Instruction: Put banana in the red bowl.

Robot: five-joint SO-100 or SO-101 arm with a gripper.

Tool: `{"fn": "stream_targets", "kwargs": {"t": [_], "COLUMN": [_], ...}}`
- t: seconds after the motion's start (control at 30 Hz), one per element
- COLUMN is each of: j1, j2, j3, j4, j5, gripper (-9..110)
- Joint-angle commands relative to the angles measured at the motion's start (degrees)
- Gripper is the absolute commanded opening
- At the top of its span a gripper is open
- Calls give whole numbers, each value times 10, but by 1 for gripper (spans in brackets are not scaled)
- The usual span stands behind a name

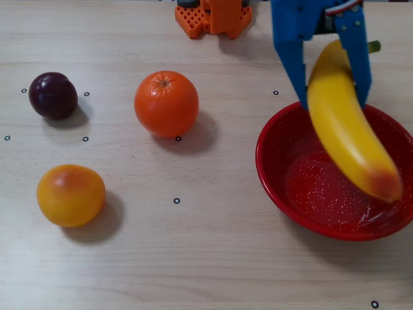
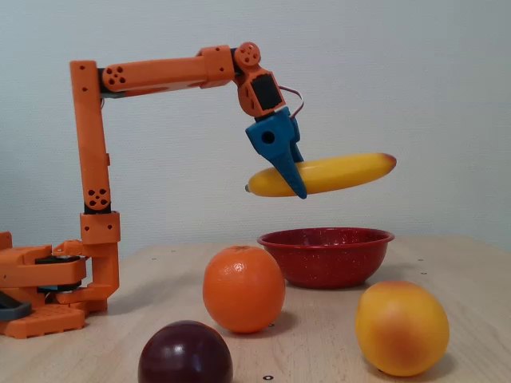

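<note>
The yellow banana point(image 1: 345, 126) hangs in the air above the red speckled bowl point(image 1: 284, 187), held near its stem end, its reddish tip over the bowl's right side. In the fixed view the banana point(image 2: 343, 172) lies roughly level, well above the bowl point(image 2: 326, 257). My blue gripper point(image 1: 334, 98) is shut on the banana, one finger on each side; in the fixed view the gripper point(image 2: 297, 188) points down and clasps the banana's left part. The bowl looks empty.
An orange point(image 1: 166, 103), a dark plum point(image 1: 53, 95) and a round yellow-orange fruit point(image 1: 70, 194) sit on the wooden table left of the bowl. The orange arm base point(image 1: 213, 17) stands at the table's far edge.
</note>
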Motion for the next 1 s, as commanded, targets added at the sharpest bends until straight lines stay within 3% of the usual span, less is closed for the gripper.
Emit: {"fn": "stream_targets", "kwargs": {"t": [0.0,0.97], "j1": [-18,-34], "j2": [15,-202], "j3": [-84,-199], "j4": [1,-24], "j5": [11,-22], "gripper": [0,0]}}
